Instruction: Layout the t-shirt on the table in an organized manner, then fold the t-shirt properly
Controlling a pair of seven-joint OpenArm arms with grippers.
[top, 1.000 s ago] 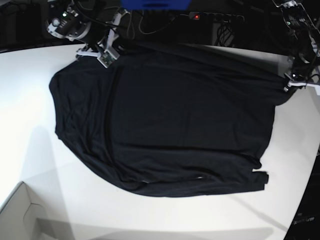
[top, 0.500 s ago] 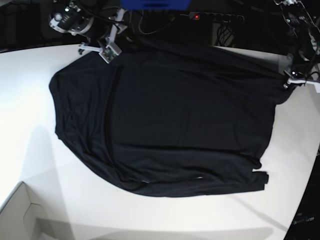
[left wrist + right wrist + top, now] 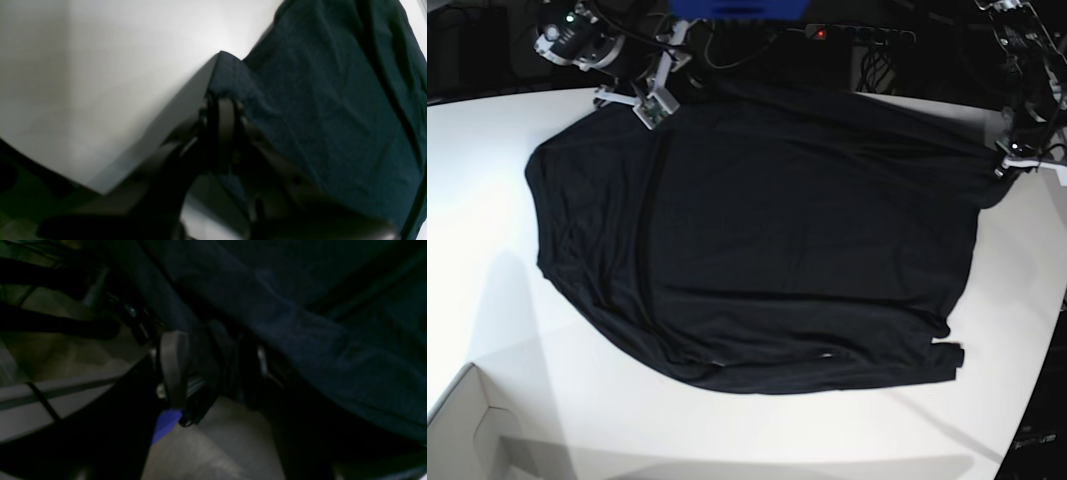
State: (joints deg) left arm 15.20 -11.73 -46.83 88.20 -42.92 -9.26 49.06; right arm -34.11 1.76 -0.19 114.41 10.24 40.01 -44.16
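Note:
The black t-shirt (image 3: 777, 250) lies spread flat on the white table (image 3: 487, 200), with its sleeves folded in along the near edge. At the table's right side my left gripper (image 3: 1007, 165) is shut on a corner of the shirt. The left wrist view shows that fabric (image 3: 333, 100) draped over and pinched between the closed fingers (image 3: 223, 103). My right gripper (image 3: 649, 100) hovers at the shirt's far left corner. In the right wrist view its fingers (image 3: 173, 366) stand apart with nothing between them, and the shirt (image 3: 300, 306) lies just past the tips.
A white box corner (image 3: 467, 430) sits at the near left. Behind the table's far edge are cables, a power strip (image 3: 857, 33) with a red light and a blue object (image 3: 737, 8). The table's curved edge runs close to the left gripper.
My right gripper opened over the shirt's far left corner. The left gripper and the shirt stayed where they were.

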